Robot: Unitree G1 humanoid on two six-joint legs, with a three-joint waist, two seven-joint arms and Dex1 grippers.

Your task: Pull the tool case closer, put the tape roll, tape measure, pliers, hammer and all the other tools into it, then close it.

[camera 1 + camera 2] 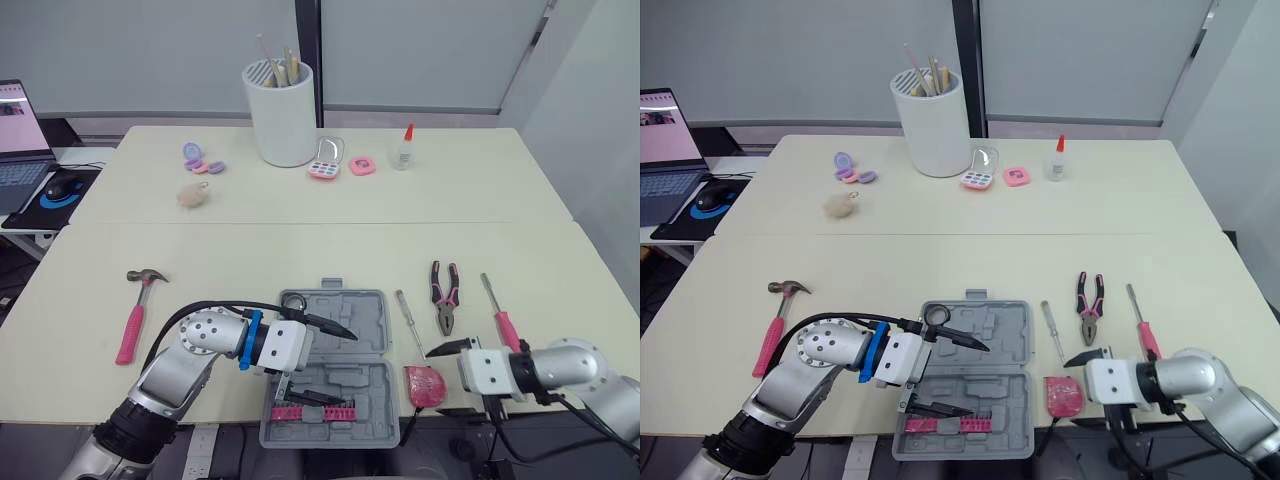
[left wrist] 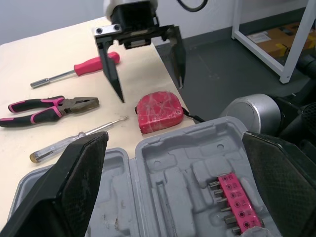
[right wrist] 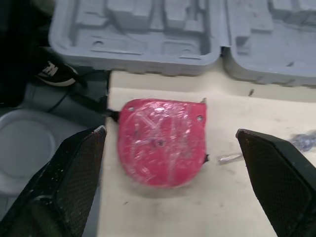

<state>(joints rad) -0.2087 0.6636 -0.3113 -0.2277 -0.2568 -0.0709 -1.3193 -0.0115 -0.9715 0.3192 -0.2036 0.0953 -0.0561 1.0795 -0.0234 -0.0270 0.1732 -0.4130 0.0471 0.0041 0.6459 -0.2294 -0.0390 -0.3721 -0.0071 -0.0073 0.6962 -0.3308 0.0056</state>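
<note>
Tape measure (image 3: 160, 143) beside tool case (image 1: 352, 312) — right pincer (image 2: 150, 91) spread.

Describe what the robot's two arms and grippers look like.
Both arms have rounded silver housings ending in a white boxy wrist block. The left gripper and right gripper each carry two black tapered fingers. A blue ring sits behind the left wrist block, and a black cable loops along that arm. The right arm has a black band there.

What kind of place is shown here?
Probably an office or lab: a laptop on a side desk, a white holder of sticks on a pale table, glass panels behind.
</note>
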